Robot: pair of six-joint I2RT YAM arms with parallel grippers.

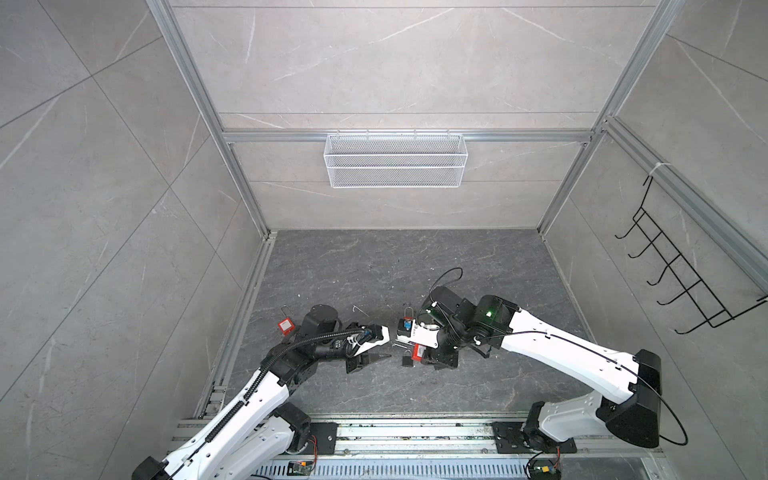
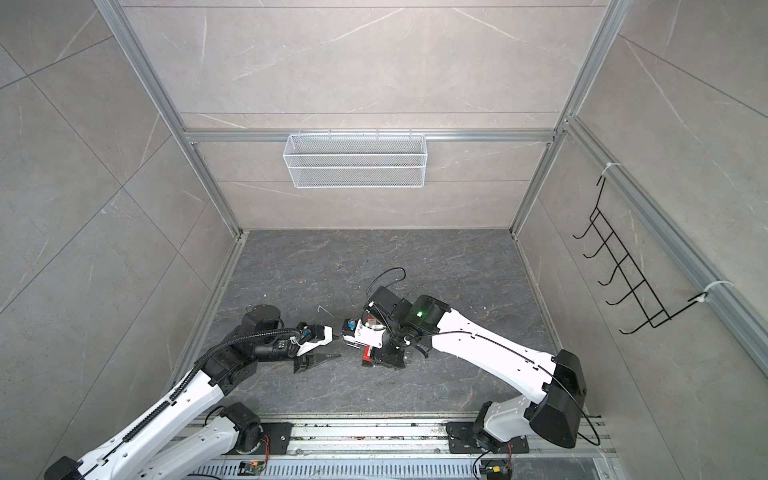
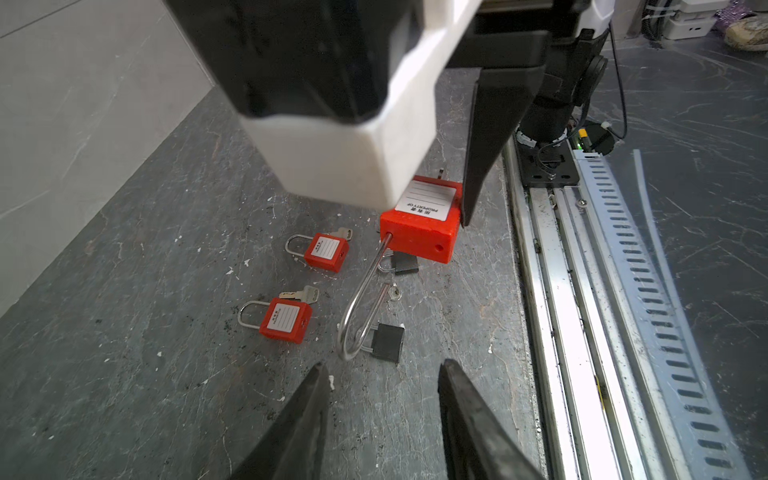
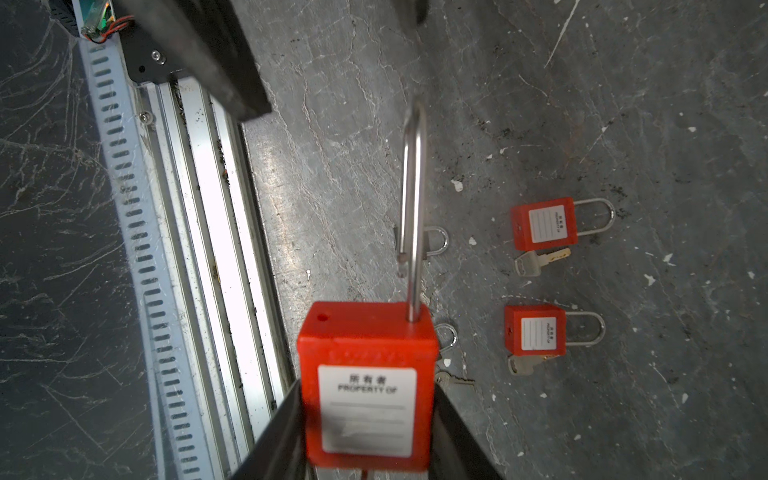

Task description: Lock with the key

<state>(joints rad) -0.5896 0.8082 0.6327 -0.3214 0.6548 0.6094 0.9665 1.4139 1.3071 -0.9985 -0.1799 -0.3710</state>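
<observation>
Four red padlocks [image 3: 419,239] [image 3: 326,251] [image 3: 286,320], two black padlocks [image 3: 405,264] [image 3: 388,341], keys [image 3: 344,233] [image 3: 305,294] (at least two).

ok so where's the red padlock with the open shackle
The red padlock is clamped between the fingers of the right gripper, above the floor near the middle of both top views, its shackle pointing at the open left gripper.

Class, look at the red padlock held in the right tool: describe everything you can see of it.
The red padlock has a blocky, plastic-looking body with a white label reading PROPERTY OF. Its long silvery shackle is open: one leg sits in the body, the free end hangs clear of the empty hole. The right tool clamps the body's sides, holding it above the floor.
</observation>
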